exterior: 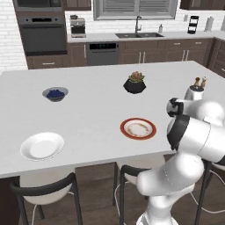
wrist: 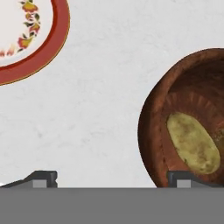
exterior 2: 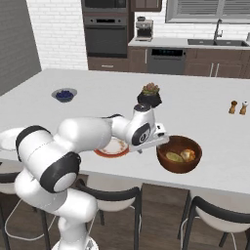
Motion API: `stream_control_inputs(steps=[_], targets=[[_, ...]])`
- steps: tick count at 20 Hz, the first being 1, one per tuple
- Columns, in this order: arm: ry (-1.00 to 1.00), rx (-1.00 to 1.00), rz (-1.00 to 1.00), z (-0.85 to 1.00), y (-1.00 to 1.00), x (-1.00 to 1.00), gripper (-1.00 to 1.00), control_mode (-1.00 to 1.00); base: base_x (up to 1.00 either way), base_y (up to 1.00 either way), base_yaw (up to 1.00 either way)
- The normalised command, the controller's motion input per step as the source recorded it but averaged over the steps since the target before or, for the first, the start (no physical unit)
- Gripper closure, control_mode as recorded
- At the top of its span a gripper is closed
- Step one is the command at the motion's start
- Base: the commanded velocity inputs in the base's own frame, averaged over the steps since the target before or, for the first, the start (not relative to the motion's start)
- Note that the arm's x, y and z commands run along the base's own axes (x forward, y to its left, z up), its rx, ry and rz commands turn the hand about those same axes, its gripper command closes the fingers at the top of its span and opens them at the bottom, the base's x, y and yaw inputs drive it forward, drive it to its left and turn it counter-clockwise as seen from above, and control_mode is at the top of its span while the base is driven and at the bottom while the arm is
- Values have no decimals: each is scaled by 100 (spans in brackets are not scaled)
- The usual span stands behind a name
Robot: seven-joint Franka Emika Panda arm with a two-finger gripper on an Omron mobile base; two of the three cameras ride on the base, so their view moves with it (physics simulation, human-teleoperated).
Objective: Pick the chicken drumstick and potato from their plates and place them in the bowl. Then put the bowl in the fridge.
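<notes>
Home kitchen, built-in oven (exterior: 40,33), sink (exterior: 137,34), island counter (exterior: 96,110)

**Island counter, two plates bare, arm at lower right**

White robot arm with dark joints (exterior: 193,136) rises from lower right, bulky elbow over the counter's near right edge. Pale grey island counter (exterior: 96,110) holds a plain white shallow plate (exterior: 42,146) near left, a white-centred plate with broad red-orange rim (exterior: 138,128) just left of the arm, nothing on either. Small grey bowl of blueberries (exterior: 55,93) further back left. Black faceted plant pot (exterior: 134,83) mid-counter. Two small brown shakers (exterior: 200,81) at right. Dark-backed stools (exterior: 44,189) below the near edge.
</notes>
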Motion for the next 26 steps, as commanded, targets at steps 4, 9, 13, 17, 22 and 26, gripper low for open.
stream_control_inputs(steps=[4, 9, 13, 17, 22, 26], targets=[[0, -3, 0, -6, -7, 20, -100, -100, 0, 0, 0], [0, -4, 0, -4, -16, 9, -100, -100, 0, 0, 0], [0, -2, 0, -1, -31, 1, -100, -100, 0, 0, 0], [0, 0, 0, -11, -25, 25, -100, -100, 0, 0, 0], [0, 0, 3, -22, -1, 32, -100, -100, 0, 0, 0], [0, 0, 4, -25, -2, 21, -100, -100, 0, 0, 0]])
